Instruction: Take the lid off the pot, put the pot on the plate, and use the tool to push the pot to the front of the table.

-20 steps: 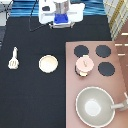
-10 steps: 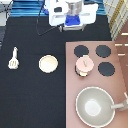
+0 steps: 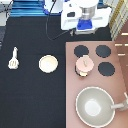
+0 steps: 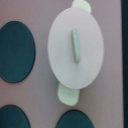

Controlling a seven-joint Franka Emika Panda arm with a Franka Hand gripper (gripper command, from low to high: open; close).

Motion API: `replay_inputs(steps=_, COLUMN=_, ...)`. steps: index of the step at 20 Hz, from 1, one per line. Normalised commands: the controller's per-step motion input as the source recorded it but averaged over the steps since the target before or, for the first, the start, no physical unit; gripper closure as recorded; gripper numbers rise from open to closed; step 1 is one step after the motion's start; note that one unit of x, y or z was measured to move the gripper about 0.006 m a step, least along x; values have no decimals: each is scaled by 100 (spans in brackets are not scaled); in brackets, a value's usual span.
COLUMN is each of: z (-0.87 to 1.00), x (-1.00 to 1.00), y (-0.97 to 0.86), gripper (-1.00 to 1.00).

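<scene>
Looking down from my remote seat, the claw [image 3: 86, 24] hangs at the exterior view's top, above the black worktop [image 3: 30, 95] and just beyond the far edge of the stove panel [image 3: 120, 80], well apart from everything else. It stands wide open, and I see nothing in its hold.

The pot [image 3: 85, 66] sits on the stove among the black burners [image 3: 103, 50], lid [image 3: 85, 62] still on it. On the wrist view the lid [image 4: 75, 47] fills about a quarter of the shot, a pale pink disc with a thin knob, the pot's side tabs [image 4: 67, 93] poking out at both ends.

The plate [image 3: 48, 63] lies bare on the worktop to the exterior view's left of the stove. The tool [image 3: 13, 58] lies further left, untouched. The big grey sink [image 3: 94, 106] sits at the exterior view's bottom right.
</scene>
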Motion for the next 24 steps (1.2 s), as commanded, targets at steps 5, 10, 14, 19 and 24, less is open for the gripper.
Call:
replay_inputs(steps=5, z=-2, x=100, y=43, gripper=-100)
replay_inputs(steps=10, z=-11, x=100, y=10, gripper=-100)
replay_inputs(steps=14, z=-21, x=82, y=0, gripper=-100)
replay_inputs(steps=19, z=-43, x=25, y=4, gripper=-100)
replay_inputs(steps=24, z=-53, x=-3, y=6, gripper=-100)
